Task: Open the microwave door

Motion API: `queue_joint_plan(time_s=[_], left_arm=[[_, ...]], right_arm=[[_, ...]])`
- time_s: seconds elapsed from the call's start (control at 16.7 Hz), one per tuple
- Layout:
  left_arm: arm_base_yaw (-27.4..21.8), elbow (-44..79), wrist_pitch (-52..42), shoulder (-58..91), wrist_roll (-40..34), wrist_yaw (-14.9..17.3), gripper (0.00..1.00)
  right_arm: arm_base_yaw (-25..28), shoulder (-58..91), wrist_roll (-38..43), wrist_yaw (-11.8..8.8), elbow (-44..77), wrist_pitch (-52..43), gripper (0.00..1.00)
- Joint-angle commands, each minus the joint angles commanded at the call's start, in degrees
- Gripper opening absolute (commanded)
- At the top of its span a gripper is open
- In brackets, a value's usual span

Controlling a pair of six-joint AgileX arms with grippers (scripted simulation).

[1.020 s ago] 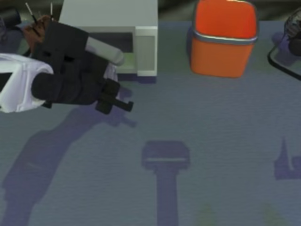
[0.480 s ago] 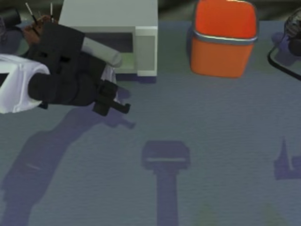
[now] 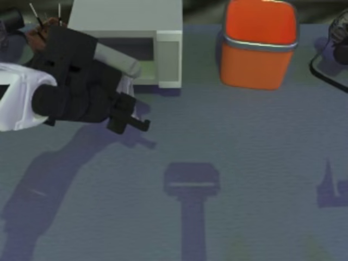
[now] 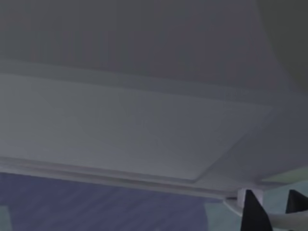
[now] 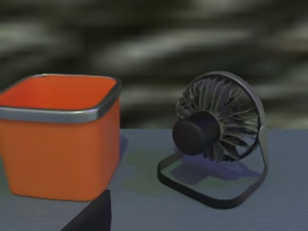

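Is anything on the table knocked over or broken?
Nothing looks knocked over or broken. The microwave, the orange bin and the little black fan all stand upright. The microwave's door hangs open because the left pincer is working at it.

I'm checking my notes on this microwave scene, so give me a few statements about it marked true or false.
1. The microwave stands at the table's far left. True.
2. The door is swung open. True.
3. The left arm's claw is parked far from the microwave. False: it is in front of the microwave, by the door.
4. The bin beside the microwave is blue. False: it is orange.
5. A small black fan stands right of the bin. True.
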Motion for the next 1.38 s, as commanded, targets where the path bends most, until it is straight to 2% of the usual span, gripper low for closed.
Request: queue_joint_plan(time_s=[0.6,1.08,1.38], left_arm=[[0.0,0.0,0.0,0.0,0.0,0.0,0.0],[2.34,-1.19,-1.0,-1.44,5.25,4.26,0.0],[2.57,-1.4,-1.19,-1.43,5.59,4.51,0.0]], right_arm=[[0.0,0.0,0.0,0.0,0.0,0.0,1.0],[0.0,0.0,0.0,0.0,0.0,0.0,1.0],[0.0,0.0,0.0,0.0,0.0,0.0,1.0]])
